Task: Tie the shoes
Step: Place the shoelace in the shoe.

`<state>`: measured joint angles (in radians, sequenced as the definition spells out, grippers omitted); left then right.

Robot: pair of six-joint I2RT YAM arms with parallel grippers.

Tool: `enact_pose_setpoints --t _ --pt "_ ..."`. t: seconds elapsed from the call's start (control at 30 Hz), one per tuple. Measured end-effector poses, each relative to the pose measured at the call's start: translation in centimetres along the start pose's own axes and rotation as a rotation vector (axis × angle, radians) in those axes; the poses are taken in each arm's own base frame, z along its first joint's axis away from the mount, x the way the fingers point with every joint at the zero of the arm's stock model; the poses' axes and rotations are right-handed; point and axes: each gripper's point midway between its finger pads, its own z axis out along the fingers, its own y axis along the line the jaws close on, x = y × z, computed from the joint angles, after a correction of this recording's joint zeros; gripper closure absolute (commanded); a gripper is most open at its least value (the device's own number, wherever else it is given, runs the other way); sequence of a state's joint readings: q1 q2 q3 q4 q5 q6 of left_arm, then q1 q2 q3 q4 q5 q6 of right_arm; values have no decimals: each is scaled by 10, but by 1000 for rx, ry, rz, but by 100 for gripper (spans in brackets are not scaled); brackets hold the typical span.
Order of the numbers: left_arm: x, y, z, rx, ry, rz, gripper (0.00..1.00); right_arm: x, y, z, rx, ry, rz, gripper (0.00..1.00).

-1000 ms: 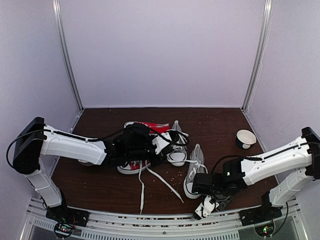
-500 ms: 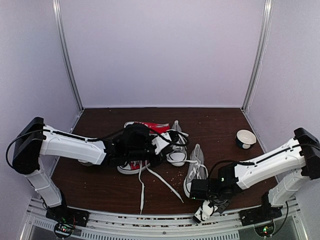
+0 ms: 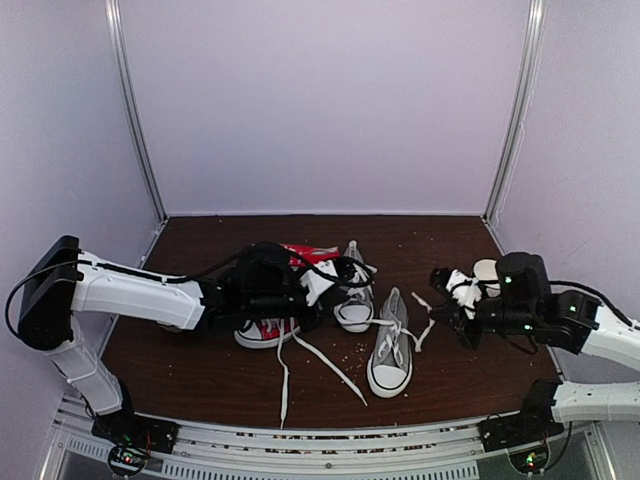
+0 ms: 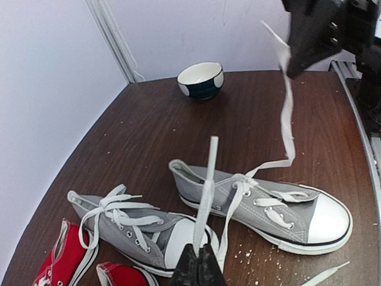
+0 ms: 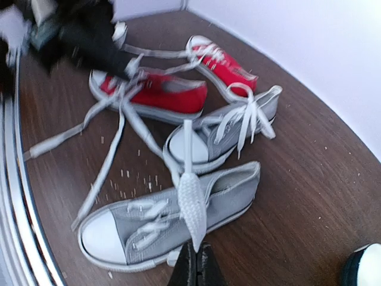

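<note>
Two grey shoes lie mid-table: one nearer the front point(image 3: 390, 352), one behind it point(image 3: 355, 298). My left gripper point(image 3: 328, 289) is shut on a white lace point(image 4: 206, 196), which stands up from the jaws point(image 4: 199, 265) over the rear shoe's toe cap point(image 4: 181, 241). My right gripper point(image 3: 446, 282) is shut on the other lace end point(image 5: 191, 205) of the front shoe point(image 5: 172, 214) and holds it up, to the right of that shoe. In the left wrist view that lace point(image 4: 288, 119) runs from the front shoe point(image 4: 268, 199) up to the right gripper point(image 4: 305, 56).
Two red sneakers point(image 3: 268, 331) point(image 3: 312, 255) lie under and beside my left arm, their long laces point(image 3: 322, 364) trailing toward the front edge. A white and dark bowl point(image 4: 201, 79) stands at the right, just behind my right gripper. Crumbs dot the table.
My right arm has swung from the front edge up and back to the right, pulling the front shoe's lace up with it. My left arm has hardly moved.
</note>
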<state>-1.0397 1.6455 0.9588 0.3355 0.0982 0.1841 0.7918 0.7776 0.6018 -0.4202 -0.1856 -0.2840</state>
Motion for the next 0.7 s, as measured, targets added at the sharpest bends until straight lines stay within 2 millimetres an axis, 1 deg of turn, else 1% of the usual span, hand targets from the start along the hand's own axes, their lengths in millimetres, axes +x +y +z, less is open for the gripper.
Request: enact_pose_setpoints --t 0.03,0.1,0.13,0.2,0.27,0.3,0.4,0.5,0.53,0.6,0.63,0.7 --pt "-3 -3 0 16 -13 1 100 -11 -10 -6 24 -73 97 100" --pt "-7 -9 0 55 -33 2 100 -30 -25 -13 35 -175 254 100" --pt "-8 -14 -1 83 -43 2 100 -36 -31 -13 27 -207 337 100" --pt "-12 -22 -2 129 -60 5 100 -44 -36 -7 -7 -218 453 100" --pt "-16 -32 -3 179 -80 14 100 -51 -37 4 -57 -186 550 100" --pt "-19 -36 -4 197 -89 20 100 -58 -37 13 -88 -167 595 100" --pt "-34 -45 -3 235 -121 36 100 -67 -34 42 -182 -93 693 100" --pt "-53 -48 0 251 -159 47 100 -67 -27 71 -257 -14 758 100" --pt "-58 -48 0 252 -172 48 100 -64 -23 80 -276 15 771 98" --pt "-61 -49 1 253 -180 45 100 -60 -17 93 -302 61 782 91" --pt "-61 -49 2 253 -178 41 100 -58 -13 97 -315 80 779 86" --pt "-56 -49 5 253 -166 31 100 -60 -6 103 -343 107 768 73"
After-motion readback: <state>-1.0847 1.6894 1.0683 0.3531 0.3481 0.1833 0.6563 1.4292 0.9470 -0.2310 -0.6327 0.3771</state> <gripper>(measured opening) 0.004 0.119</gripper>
